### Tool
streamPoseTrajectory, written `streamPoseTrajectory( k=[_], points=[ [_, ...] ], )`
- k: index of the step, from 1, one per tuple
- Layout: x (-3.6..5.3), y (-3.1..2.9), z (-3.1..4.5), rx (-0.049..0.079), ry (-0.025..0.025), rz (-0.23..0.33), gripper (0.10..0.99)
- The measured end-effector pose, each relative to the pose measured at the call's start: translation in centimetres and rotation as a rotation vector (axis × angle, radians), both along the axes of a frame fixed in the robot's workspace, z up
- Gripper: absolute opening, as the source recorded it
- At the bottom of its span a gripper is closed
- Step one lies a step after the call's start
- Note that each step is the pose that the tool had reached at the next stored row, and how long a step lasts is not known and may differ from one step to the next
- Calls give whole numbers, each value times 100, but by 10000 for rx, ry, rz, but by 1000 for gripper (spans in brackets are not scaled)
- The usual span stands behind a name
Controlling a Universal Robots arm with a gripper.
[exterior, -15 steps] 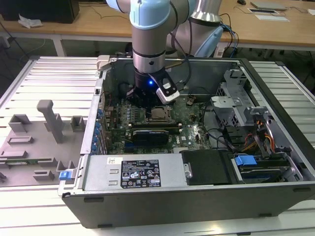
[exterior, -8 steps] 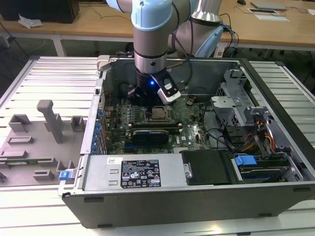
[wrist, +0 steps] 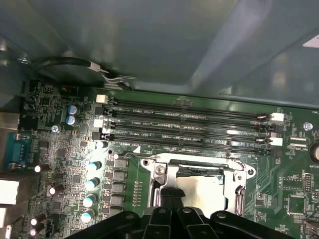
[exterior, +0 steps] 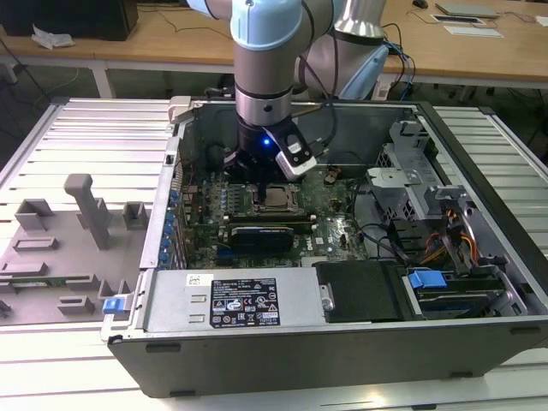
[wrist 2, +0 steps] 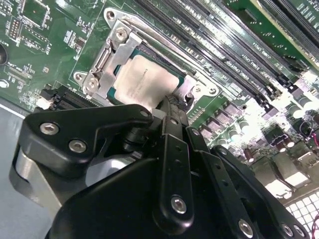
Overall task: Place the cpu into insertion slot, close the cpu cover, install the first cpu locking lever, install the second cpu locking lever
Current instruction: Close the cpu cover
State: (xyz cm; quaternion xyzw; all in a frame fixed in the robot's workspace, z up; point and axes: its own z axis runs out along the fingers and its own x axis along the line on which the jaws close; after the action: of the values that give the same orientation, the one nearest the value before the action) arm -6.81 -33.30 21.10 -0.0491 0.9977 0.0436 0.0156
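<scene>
As cpu (wrist 2: pixel 144 82) sits socketed, cpu cover (wrist 2: pixel 101 67) around it

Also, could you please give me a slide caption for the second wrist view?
Wrist close-up: the gripper at the edge of the seated cpu, which is rimmed by the cpu cover.

Exterior view: bright, even room light from above. The slatted table (exterior: pixel 77 128) returns a pale sheen. The case (exterior: pixel 342 351) interior around the cpu (exterior: pixel 276 198) is darker. A blue indicator light (exterior: pixel 267 142) glows just above the cpu.

Second wrist view: the cpu (wrist 2: pixel 142 82) top carries soft white glare. The board components (wrist 2: pixel 279 149) beside it are washed out to white.

First wrist view: dim, with a teal cast. The cpu (wrist: pixel 202 191) top is the brightest area. The case wall (wrist: pixel 164 40) beyond the memory slots (wrist: pixel 189 124) lies in murky shade.
</scene>
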Motion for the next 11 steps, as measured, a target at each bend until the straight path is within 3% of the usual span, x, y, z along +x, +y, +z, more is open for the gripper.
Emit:
streamPoseTrajectory(
  k=[5, 11],
  points=[
    [20, -91, 0, -1, 3, 0, 106],
    [48, -98, -49, -2, 4, -1, 106]
  ],
)
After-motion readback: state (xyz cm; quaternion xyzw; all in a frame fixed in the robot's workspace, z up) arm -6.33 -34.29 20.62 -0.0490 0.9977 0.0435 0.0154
